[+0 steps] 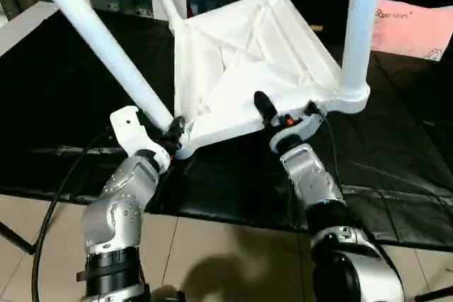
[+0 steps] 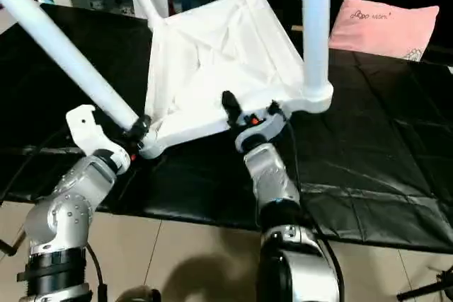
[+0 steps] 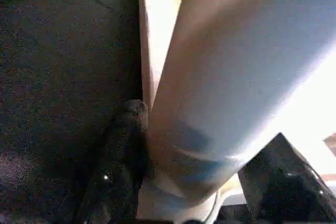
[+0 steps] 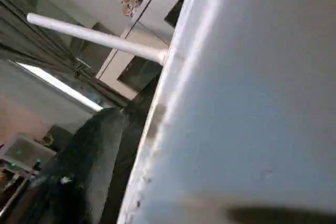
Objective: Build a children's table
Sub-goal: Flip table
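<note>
- The white tabletop (image 1: 248, 68) rests upside down and tilted on a black mat (image 1: 64, 104), ribbed underside up, with legs rising from its corner sockets.
- The left gripper (image 1: 172, 131) clasps the base of 1 slanting leg (image 1: 99, 40) at the near left corner.
- The right gripper (image 1: 283, 114) straddles the tabletop's near edge, fingers spread; I cannot tell whether it grips.

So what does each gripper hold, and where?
Left gripper clamps a long white tubular leg at its base; right gripper straddles the white plastic tabletop edge.
</note>
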`<state>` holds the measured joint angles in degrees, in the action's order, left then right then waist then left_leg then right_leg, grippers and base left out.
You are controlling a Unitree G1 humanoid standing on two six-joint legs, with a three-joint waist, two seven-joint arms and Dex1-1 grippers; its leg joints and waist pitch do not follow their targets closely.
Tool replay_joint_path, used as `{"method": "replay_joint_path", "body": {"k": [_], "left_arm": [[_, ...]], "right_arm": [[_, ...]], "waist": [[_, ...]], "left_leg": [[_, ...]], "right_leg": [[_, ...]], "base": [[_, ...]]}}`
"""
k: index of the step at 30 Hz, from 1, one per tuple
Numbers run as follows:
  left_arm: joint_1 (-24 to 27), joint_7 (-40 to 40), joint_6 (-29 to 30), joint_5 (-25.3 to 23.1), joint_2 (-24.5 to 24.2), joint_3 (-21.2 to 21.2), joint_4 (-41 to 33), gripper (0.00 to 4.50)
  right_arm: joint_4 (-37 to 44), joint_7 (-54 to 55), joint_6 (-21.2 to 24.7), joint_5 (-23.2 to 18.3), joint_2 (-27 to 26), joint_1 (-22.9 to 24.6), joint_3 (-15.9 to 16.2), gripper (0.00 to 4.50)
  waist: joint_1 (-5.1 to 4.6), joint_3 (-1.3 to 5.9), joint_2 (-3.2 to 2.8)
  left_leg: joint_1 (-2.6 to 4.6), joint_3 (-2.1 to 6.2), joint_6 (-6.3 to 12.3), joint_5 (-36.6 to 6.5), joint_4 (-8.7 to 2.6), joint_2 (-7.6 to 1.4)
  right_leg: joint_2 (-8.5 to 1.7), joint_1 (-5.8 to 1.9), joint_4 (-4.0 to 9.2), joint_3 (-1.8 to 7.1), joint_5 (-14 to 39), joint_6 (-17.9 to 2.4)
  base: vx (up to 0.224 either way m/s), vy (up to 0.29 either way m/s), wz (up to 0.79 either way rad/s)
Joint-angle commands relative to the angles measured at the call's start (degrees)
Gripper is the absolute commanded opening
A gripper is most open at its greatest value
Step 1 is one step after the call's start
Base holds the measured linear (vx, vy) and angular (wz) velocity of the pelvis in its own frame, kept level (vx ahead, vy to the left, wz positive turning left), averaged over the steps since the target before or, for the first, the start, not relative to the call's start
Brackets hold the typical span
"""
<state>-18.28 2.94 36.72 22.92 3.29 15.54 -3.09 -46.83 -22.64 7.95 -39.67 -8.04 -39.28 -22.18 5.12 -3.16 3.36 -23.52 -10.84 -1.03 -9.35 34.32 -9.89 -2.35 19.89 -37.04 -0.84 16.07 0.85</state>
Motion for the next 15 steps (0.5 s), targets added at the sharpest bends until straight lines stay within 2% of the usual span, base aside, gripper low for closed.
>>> {"method": "replay_joint_path", "body": {"k": [1,2,5,12,15], "left_arm": [[0.7,1.1,1.1,3.1,2.3,-1.6,0.0,2.27],[0.7,1.0,1.1,3.0,2.3,-1.7,0.0,2.27],[0.7,1.1,1.0,2.9,2.3,-1.7,0.0,2.27],[0.8,1.1,1.1,2.5,2.1,-2.0,-0.1,2.27],[0.8,1.2,1.1,2.4,2.1,-2.1,0.0,2.27]], "right_arm": [[-2.1,-1.4,-0.4,-0.8,-2.1,-3.5,-0.4,3.63],[-2.6,-1.8,-0.5,-0.8,-2.0,-3.8,-0.4,3.35],[-3.1,-2.2,-0.6,-1.0,-2.0,-4.0,-0.6,3.15],[-4.9,-3.6,-0.8,-1.4,-1.6,-5.1,-1.7,2.47],[-5.0,-3.8,-0.8,-1.6,-1.5,-5.2,-1.8,2.31]], "waist": [[-0.05,4.00,-0.10],[-0.07,3.91,-0.07],[-0.04,3.88,-0.09],[0.02,4.04,-0.16],[0.02,3.94,-0.18]], "left_leg": [[2.43,1.59,2.64,-2.0,-3.44,-4.04],[2.34,1.51,2.68,-2.2,-3.46,-3.97],[2.42,1.43,2.57,-2.5,-3.52,-4.09],[2.36,1.31,3.26,-1.4,-3.31,-4.02],[2.42,1.31,3.13,-2.1,-3.41,-4.08]], "right_leg": [[-5.57,-1.14,3.17,1.66,-15.7,-10.6],[-5.61,-1.12,3.28,1.67,-15.0,-10.9],[-5.66,-0.98,3.35,1.68,-13.6,-11.1],[-5.67,-0.99,3.16,1.66,-15.1,-11.5],[-5.66,-0.90,3.28,1.65,-13.9,-11.6]], "base": [[0.000,0.000,0.00],[0.000,0.000,0.00],[0.000,0.000,0.00],[0.000,0.000,0.00],[0.000,0.000,0.00]]}}
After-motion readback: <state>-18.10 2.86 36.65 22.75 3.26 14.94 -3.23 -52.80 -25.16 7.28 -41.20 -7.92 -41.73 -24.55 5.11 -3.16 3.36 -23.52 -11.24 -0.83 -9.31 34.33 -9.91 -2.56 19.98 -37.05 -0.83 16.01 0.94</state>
